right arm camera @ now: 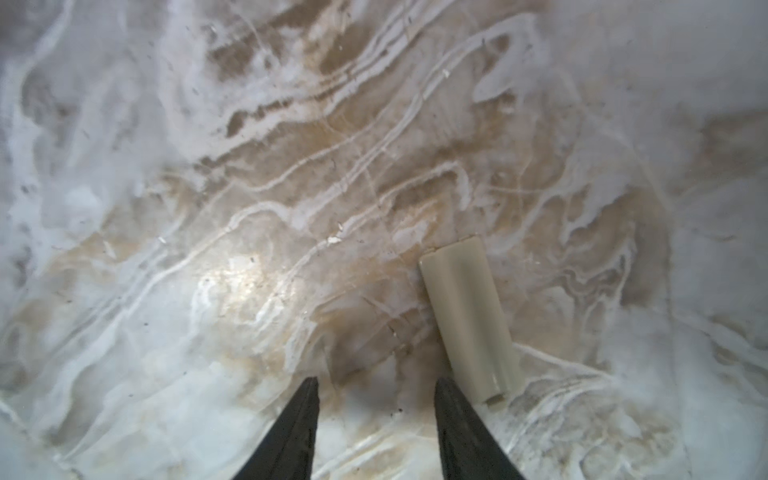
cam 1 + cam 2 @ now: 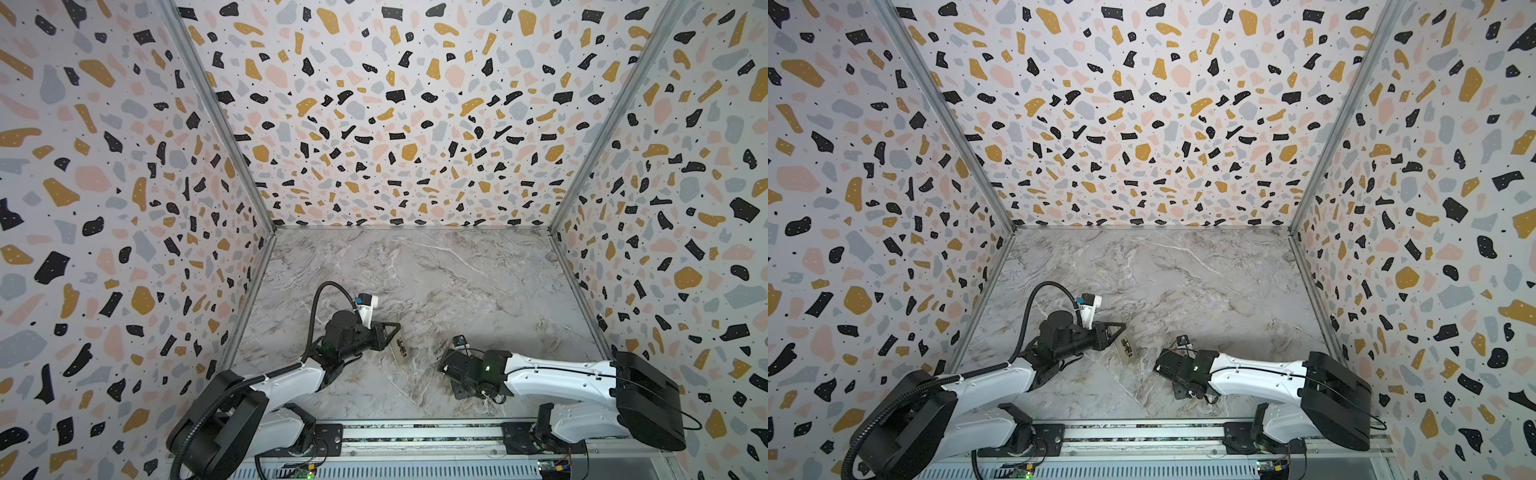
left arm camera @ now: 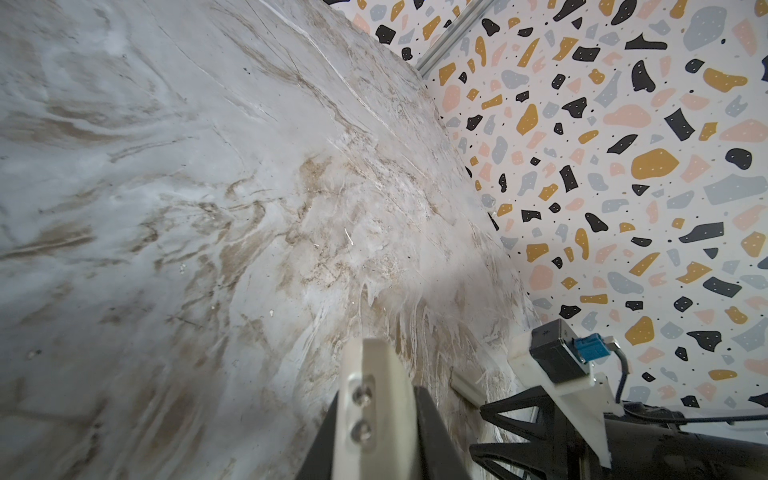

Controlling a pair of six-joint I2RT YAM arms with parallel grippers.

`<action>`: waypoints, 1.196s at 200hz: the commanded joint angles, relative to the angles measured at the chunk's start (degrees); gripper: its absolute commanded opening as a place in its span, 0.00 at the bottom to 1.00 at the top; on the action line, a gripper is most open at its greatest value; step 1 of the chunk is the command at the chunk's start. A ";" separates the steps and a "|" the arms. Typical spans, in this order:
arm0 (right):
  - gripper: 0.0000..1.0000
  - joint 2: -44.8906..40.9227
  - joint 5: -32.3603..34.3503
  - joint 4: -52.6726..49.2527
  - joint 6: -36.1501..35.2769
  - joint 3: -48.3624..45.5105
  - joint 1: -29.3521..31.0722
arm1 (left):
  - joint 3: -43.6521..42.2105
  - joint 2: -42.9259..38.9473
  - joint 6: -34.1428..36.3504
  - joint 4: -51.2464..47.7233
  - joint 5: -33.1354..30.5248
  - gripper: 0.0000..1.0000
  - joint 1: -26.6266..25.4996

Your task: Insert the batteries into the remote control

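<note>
My left gripper (image 2: 392, 336) (image 2: 1115, 332) is shut on one end of the remote control (image 2: 401, 348) (image 2: 1127, 349), a slim white oblong that slants out over the marble table. Its upper face carries a dark patch; the batteries cannot be made out as separate things. In the left wrist view the remote control (image 3: 386, 374) stands between the two black jaws of the left gripper (image 3: 376, 409). My right gripper (image 2: 445, 366) (image 1: 376, 384) points down at the table to the right of the remote, open and empty.
A small flat grey-beige cover piece (image 1: 469, 320) lies on the marble table (image 2: 457, 282) just beside one right fingertip (image 1: 446, 392). Patterned walls (image 2: 124, 208) enclose the table on three sides. The arms' base rail (image 2: 415, 436) runs along the front edge.
</note>
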 commanded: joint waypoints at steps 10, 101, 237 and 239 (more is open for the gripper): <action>0.49 -1.22 3.47 -5.77 -0.04 2.87 0.09 | 1.22 -0.43 1.27 2.77 0.78 0.00 -0.21; 0.65 -5.97 -2.42 -5.24 -11.17 0.68 -11.81 | 0.86 -0.43 1.12 3.75 1.51 0.00 -0.20; 0.55 -3.35 -9.21 -0.25 -14.66 -5.09 -14.03 | 1.05 0.49 0.77 4.40 1.74 0.00 -0.23; 0.55 -3.35 -9.15 -0.18 -14.71 -5.08 -14.14 | 1.05 0.49 0.75 4.40 1.73 0.00 -0.27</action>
